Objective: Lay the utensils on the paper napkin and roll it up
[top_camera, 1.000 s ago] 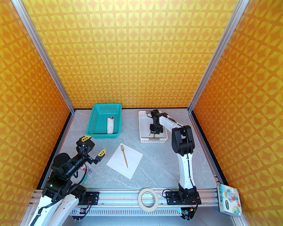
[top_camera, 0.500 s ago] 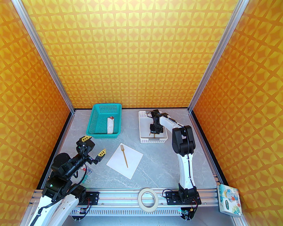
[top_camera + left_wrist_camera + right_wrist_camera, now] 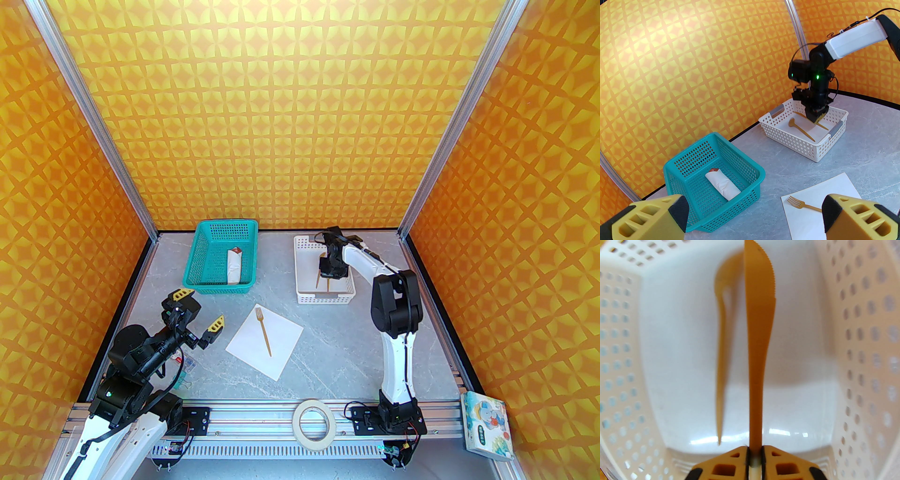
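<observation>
Grey marbled table (image 3: 337, 356), orange patterned walls.
White square paper napkin (image 3: 281, 349): flat on table, near centre. Thin tan fork (image 3: 263, 330) lying across it.
White perforated plastic basket (image 3: 302, 287), far right: round-bowled tan spoon (image 3: 799, 127) on its floor.
Right gripper (image 3: 754, 451): inside that basket, pinching handle of thin tan serrated knife (image 3: 759, 333).
Left gripper (image 3: 199, 309): spread wide, left of napkin, holding nothing.
Teal mesh basket (image 3: 201, 276), far left: white paper roll with red-brown tip (image 3: 234, 269) inside.
</observation>
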